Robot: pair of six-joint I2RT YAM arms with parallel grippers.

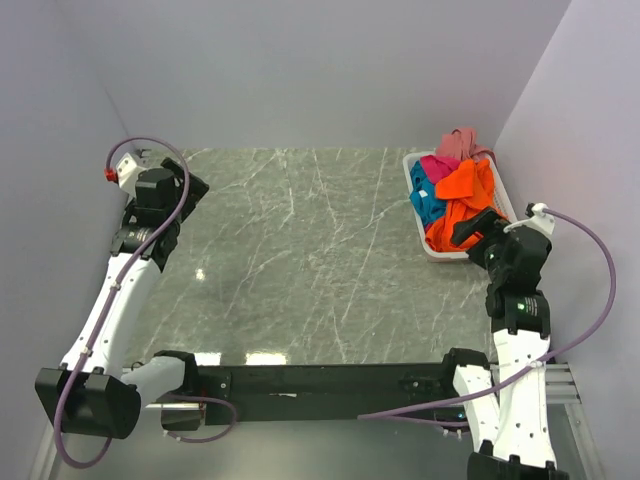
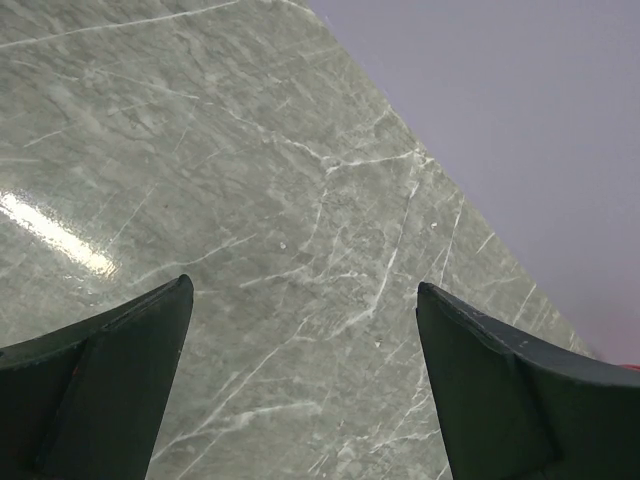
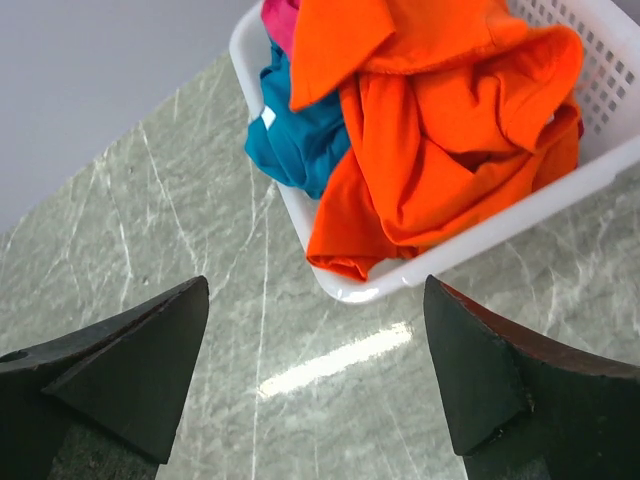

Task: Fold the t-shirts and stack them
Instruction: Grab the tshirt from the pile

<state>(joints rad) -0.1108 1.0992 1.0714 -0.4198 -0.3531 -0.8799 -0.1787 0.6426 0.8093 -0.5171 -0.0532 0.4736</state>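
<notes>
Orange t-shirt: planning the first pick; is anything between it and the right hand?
Nothing visible. The open right hand faces the bright orange cloth t-shirt; it lies inside the white slatted plastic basket.

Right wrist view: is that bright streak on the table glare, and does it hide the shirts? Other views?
Right wrist: yes, glare on the table, short of the basket; the orange t-shirt is sharp, evenly lit. Left wrist: a similar streak at left, marble veins crisp. Top external: small glints toward the near edge, no blur.
</notes>
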